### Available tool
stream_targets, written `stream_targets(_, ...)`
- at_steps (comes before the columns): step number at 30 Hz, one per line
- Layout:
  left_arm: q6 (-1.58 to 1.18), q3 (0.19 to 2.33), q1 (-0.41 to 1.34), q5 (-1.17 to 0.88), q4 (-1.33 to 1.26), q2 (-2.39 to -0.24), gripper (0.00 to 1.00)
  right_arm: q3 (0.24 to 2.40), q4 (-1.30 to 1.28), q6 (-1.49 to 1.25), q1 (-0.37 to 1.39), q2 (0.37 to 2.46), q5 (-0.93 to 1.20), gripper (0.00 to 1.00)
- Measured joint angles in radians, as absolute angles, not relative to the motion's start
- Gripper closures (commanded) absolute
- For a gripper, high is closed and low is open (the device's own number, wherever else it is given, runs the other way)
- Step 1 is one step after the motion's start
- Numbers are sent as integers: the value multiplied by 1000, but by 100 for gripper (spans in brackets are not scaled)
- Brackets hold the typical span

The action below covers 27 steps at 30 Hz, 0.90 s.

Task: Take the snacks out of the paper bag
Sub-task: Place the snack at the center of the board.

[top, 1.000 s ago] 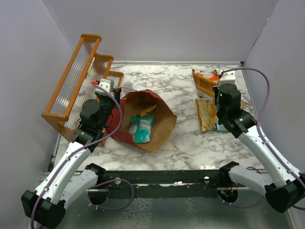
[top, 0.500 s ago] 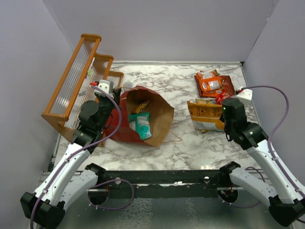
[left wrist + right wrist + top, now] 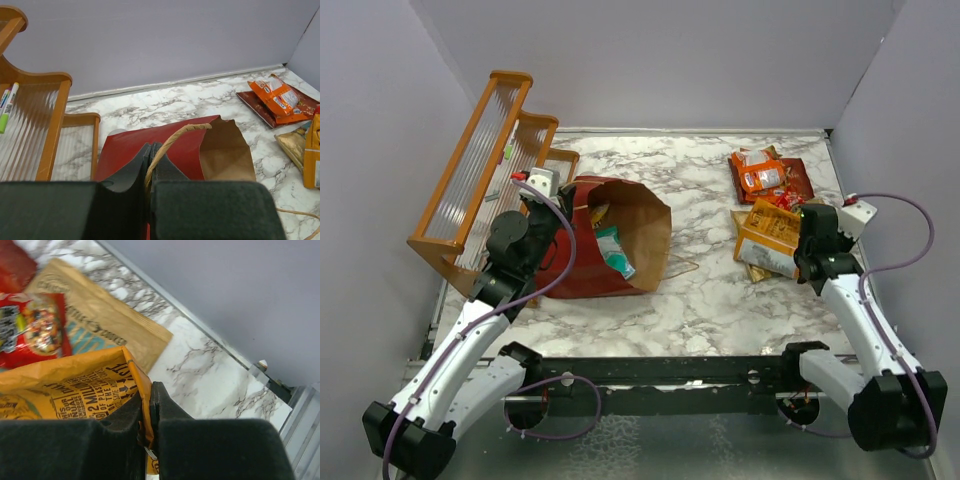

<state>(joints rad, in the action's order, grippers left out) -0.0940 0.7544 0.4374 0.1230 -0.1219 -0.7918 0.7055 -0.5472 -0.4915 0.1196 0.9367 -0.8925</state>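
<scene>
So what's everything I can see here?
paper bag: one, dark red outside, brown inside, lying left of centre
teal packet: one, teal, in the bag's mouth
orange-yellow chip bag: one, orange-yellow, right side
orange packet: one, orange, atop the Doritos bag
Doritos bag: one, dark red, far right
gold packet: one, gold, by the chip bag
wooden rack: one, orange, far left
table: one, white marble, underneath
left gripper: one, black, shut on the twine handle
right gripper: one, black, shut on the chip bag

Tally of the table
One bag (image 3: pixel 645 240), one rack (image 3: pixel 470 190) and two arms (image 3: pixel 470 335); five packets (image 3: pixel 761 178) lie outside the bag, and two more show inside it.
</scene>
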Motion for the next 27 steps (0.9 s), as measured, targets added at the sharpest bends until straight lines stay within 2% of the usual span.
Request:
stream_targets(5,-94,754,448,123,-122,-792,100,695,-415,-447,42,1066,-881,80)
stream_targets(10,-89,754,460,123,-122,-792,100,697,-228,-400,42,1238,-889,77)
stream_targets(12,-85,754,462,119,-122,-792,100,701,-149,-378,42,1316,-897,73)
stream_targets(16,-72,746,463,57,-126,-784,100,715,-29,-332,34,1435,-900,50)
stream_targets(20,-55,720,463,-74,-157,-752,100,715,61,-281,23,1447,-879,19)
stream_targets(23,-47,693,465,-147,-195,-722,100,716,94,-260,19,1423,-847,9)
stream_targets(27,-35,688,466,-166,-203,-707,100,719,89,-256,19,1337,-787,4)
